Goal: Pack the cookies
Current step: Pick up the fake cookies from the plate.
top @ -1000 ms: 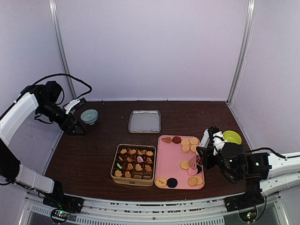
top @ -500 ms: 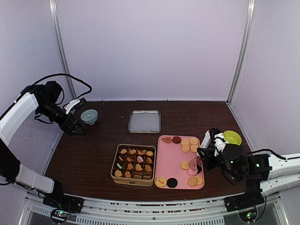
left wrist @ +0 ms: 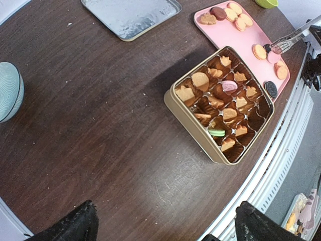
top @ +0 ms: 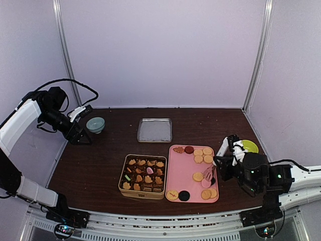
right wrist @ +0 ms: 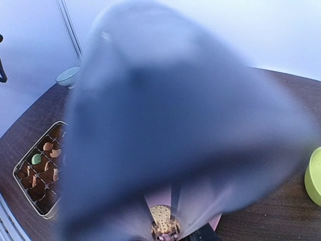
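Observation:
The cookies are in two places. Several sit in the brown plastic insert of a gold tin, also in the left wrist view. Several more, round tan, dark and pink, lie on a pink tray, also in the left wrist view. My right gripper is shut on metal tongs, whose tips hang over the tray's right half by a tan cookie. In the right wrist view the blurred tongs fill the frame, with a tan cookie at their tips. My left gripper is open and empty, high at the far left.
A teal bowl stands by the left gripper. A silver tin lid lies at the back centre. A lime green bowl sits behind the right arm, at the right edge of the right wrist view. The table's near edge has a metal rail.
My right arm and the tongs have barely moved. The left arm has not moved.

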